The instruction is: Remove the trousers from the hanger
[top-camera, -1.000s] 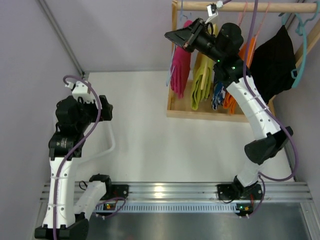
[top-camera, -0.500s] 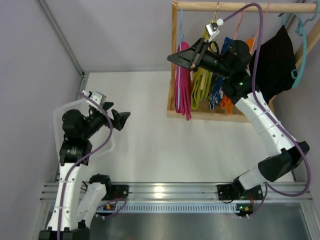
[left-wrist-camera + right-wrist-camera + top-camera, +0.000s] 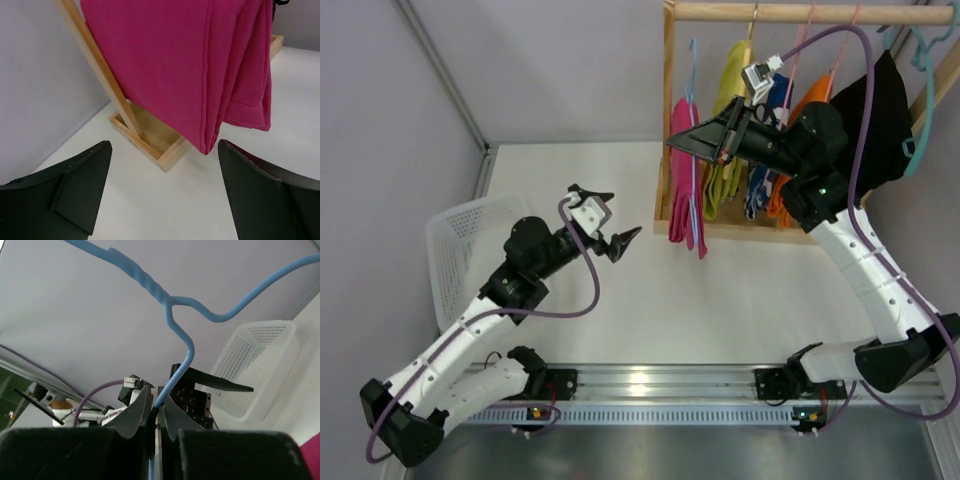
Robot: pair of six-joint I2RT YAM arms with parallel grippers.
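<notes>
Trousers (image 3: 200,65) hang from the blue hanger (image 3: 169,302) pinched in the right jaws; left jaws, spread wide, should bite the hem (image 3: 205,146) squarely, then pull.

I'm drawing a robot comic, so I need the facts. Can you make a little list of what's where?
right end effector: shut on the blue hanger
pink trousers: hanging folded over that hanger
left end effector: open, facing the trousers, not touching
white basket: on the table, left side
</notes>
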